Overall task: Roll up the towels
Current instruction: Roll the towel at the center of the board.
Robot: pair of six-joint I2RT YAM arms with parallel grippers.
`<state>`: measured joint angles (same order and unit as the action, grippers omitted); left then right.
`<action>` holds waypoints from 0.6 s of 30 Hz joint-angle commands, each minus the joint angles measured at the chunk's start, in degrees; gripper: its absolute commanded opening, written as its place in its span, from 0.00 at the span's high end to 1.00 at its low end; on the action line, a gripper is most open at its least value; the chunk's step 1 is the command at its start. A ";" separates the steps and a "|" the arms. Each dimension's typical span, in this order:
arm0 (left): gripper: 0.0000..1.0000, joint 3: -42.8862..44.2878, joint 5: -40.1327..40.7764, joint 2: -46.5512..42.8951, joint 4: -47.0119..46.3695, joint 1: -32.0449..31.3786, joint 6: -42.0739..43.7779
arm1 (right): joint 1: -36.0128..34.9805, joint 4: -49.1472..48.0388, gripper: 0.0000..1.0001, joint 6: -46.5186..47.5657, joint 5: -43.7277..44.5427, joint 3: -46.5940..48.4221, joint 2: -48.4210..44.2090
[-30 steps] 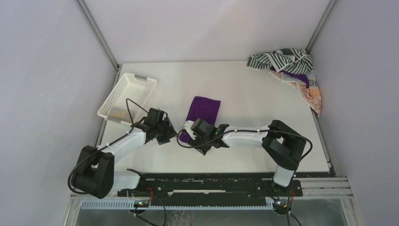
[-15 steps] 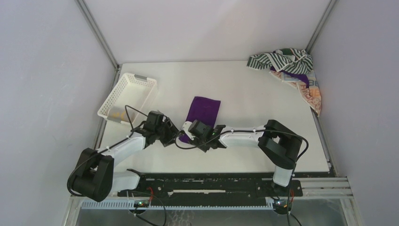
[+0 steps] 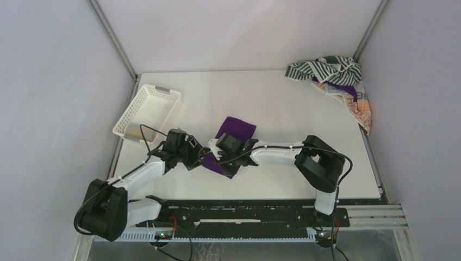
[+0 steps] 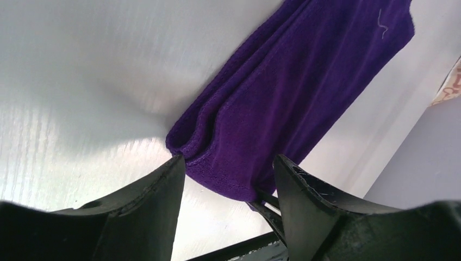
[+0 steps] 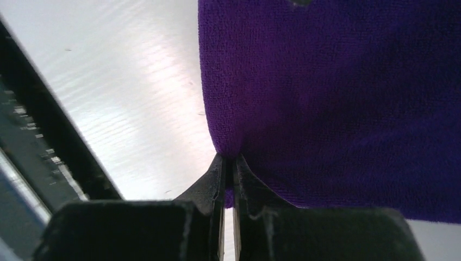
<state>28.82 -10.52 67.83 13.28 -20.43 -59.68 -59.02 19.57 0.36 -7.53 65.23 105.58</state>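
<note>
Right now the purple towel (image 3: 237, 127) lies folded lengthwise, a little left of the middle of the table (image 3: 293, 114), with its near end between the two grippers. The right gripper (image 5: 228, 163) is clamped on a thin pinch of that near edge, the jaws meeting with only a sliver of cloth between them. So shallow a bite may slip once rolling begins, and the end would flop flat. The left gripper (image 4: 228, 163) stands spread, its fingers astride the towel's folded near corner without gripping. If it closes off the fold, only one side turns and the roll goes crooked. The two wrists sit very near each other and could bump. The other towels (image 3: 331, 73) lie heaped in the far right corner and the basket (image 3: 161, 89) sits at far left, both well apart.
</note>
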 commanded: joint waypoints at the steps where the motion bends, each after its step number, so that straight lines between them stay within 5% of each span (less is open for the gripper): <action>1: 0.33 0.06 2.15 -4.16 2.54 0.41 -2.51 | 5.57 -1.26 1.00 -8.41 -18.01 1.49 -0.03; 9: 0.33 -0.25 2.04 -7.25 5.86 0.41 -3.37 | 13.40 -5.68 1.00 -17.43 -34.67 0.94 4.56; 18: 0.28 1.18 0.66 -4.18 7.20 -0.34 -5.45 | 13.83 -8.32 1.00 -19.54 -35.71 0.42 6.19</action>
<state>28.51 -9.26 61.39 20.29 -20.47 -63.94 -45.04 14.61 -16.78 -40.05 65.19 110.98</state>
